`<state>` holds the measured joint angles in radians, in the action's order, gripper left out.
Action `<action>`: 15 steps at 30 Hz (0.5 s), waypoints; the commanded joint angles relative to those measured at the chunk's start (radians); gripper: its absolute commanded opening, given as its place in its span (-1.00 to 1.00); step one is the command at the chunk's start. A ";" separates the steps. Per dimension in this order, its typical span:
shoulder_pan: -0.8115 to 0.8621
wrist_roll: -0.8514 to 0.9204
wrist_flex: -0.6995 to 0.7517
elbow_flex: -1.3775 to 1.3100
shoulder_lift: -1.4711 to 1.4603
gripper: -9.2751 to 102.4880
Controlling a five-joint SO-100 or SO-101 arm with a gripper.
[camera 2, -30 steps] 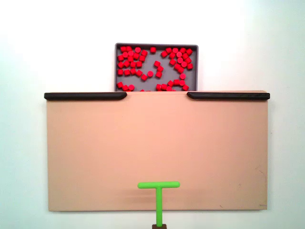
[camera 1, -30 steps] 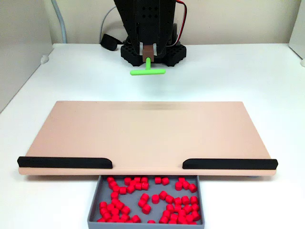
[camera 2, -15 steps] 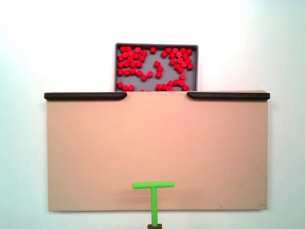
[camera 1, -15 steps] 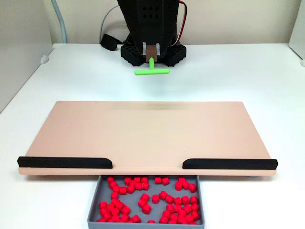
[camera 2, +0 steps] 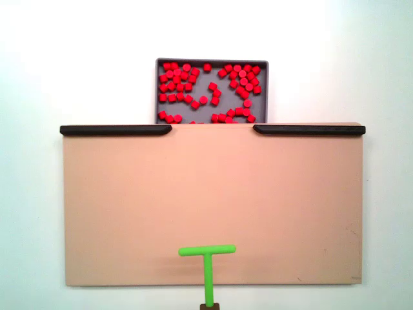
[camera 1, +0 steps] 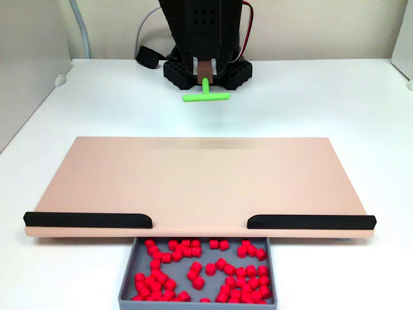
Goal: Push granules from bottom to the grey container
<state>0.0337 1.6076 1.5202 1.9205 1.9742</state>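
The granules (camera 2: 210, 90) are gathered in the grey container (camera 2: 211, 62), which is tucked against the far edge of the tan board (camera 2: 213, 194) at the gap between the two black strips (camera 2: 116, 130), so that anything swept along the board is funnelled through the gap and dropped into it. No granules are seen on the board itself, so the pushing is judged complete. The green T-shaped tool (camera 1: 206, 94) is carried stem-first by the gripper (camera 1: 205, 70) with its crossbar facing the tray (a broad pushing edge), held over the near edge of the board. The fingers appear to be shut, with the stem set in a brown block.
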 commanded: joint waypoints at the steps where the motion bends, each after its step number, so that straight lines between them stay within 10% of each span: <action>1: 0.011 0.020 -0.006 -0.008 -0.009 -0.83; 15: 0.008 0.021 -0.006 -0.008 0.012 -0.83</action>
<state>0.0399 1.6260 1.5202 1.9205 1.9589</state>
